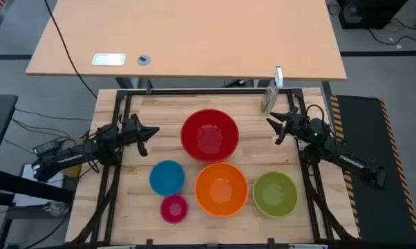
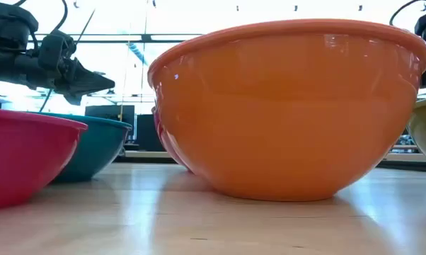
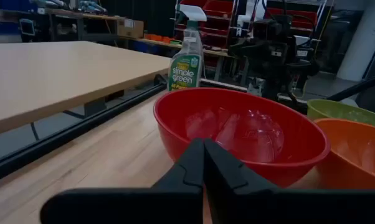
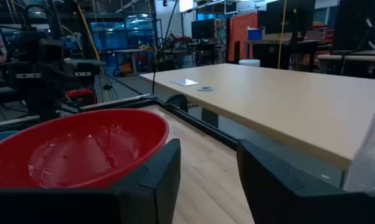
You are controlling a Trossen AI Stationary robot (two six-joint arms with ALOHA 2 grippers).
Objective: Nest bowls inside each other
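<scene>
Five bowls stand upright on their bases on the wooden table: a red bowl point(image 1: 209, 135) at the far middle, an orange bowl point(image 1: 221, 189) in front of it, a green bowl point(image 1: 275, 194) to its right, a blue bowl point(image 1: 167, 177) and a small pink bowl point(image 1: 173, 208) at the near left. My left gripper point(image 1: 153, 131) hovers shut at the left of the red bowl point(image 3: 237, 134), pointing at it. My right gripper point(image 1: 271, 124) hovers open at that bowl's right, with nothing between its fingers point(image 4: 156, 174).
A green spray bottle point(image 1: 269, 97) stands at the table's far right edge, close behind my right gripper. A larger tan desk point(image 1: 187, 38) lies beyond the far edge. Black frame rails point(image 1: 115, 173) run along both table sides. Bare wood lies between the red bowl and each gripper.
</scene>
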